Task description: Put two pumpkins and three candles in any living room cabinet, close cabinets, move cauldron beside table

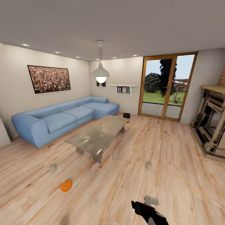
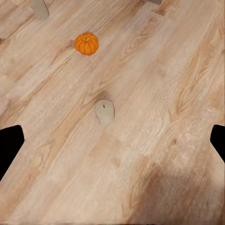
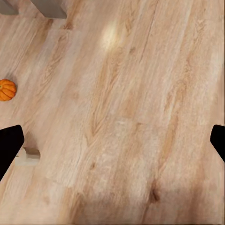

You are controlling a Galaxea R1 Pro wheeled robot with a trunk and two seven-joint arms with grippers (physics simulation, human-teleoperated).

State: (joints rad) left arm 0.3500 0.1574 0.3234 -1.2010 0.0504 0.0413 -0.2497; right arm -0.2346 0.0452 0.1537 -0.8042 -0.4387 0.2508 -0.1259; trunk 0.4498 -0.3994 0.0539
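**Pumpkin and candles lying on the living-room floor, both grippers empty**

The head camera is looking across a plank floor (image 1: 175,156) toward a blue sofa (image 1: 62,117) on the left and a glass door (image 1: 167,87) at the far wall. The glass-topped table (image 1: 97,132) is standing in the middle, near the sofa. The black cauldron (image 1: 126,115) is sitting on the floor just beyond the table's far end, and something small and orange is peeking out beside it, too small to identify.

One pumpkin (image 1: 66,186) is lying on the floor at near left, well apart from the table. A pale candle (image 1: 52,167) is resting a little beyond it, and another candle (image 1: 148,166) is lying to the right of the table's near end. A brick-backed fireplace (image 1: 212,125) is standing at the right wall.

The right arm (image 1: 150,212) is showing at the bottom edge.

The left gripper (image 2: 112,145) is hanging spread wide over bare floor, gripping nothing; a candle (image 2: 104,112) is lying between its fingers' line of sight, with the pumpkin (image 2: 86,43) farther on. The right gripper (image 3: 112,147) is likewise spread wide and empty, with the pumpkin (image 3: 7,89) and a candle (image 3: 29,155) off to one side.
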